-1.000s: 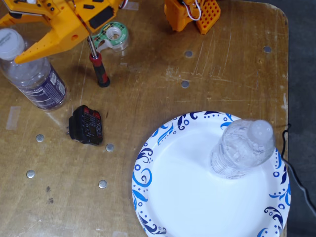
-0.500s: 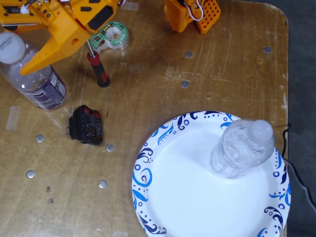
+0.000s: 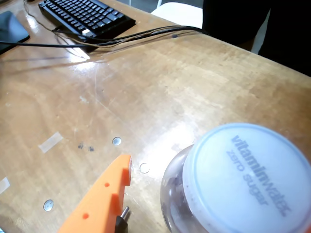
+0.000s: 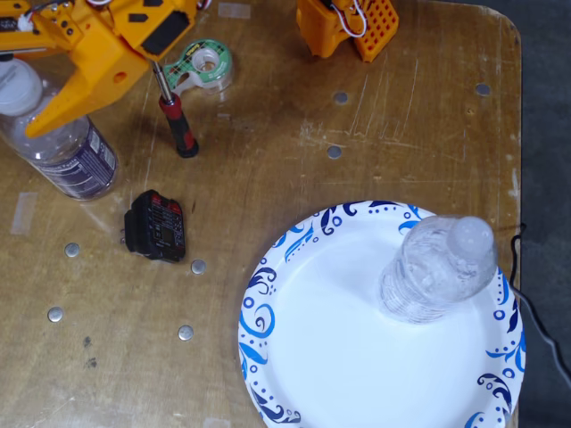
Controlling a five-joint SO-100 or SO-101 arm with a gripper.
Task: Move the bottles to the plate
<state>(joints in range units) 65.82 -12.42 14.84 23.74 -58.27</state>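
Note:
The larger bottle [image 4: 67, 152] with a dark blue label stands at the far left of the fixed view. Its white cap [image 3: 248, 179] fills the lower right of the wrist view. My orange gripper [image 4: 20, 89] is open around the bottle's top. One finger [image 3: 104, 194] shows beside the bottle with a gap between them; the other finger is out of the wrist view. The small unlabelled bottle [image 4: 437, 267] stands upright on the right part of the white plate [image 4: 312, 357] with blue swirls.
A red and black screwdriver [image 4: 178, 125], a tape roll [image 4: 207, 64] and a small black device [image 4: 156, 225] lie between the labelled bottle and the plate. The arm's base [image 4: 348, 22] is at the top. A keyboard [image 3: 87, 17] and cables [image 3: 126, 39] lie beyond.

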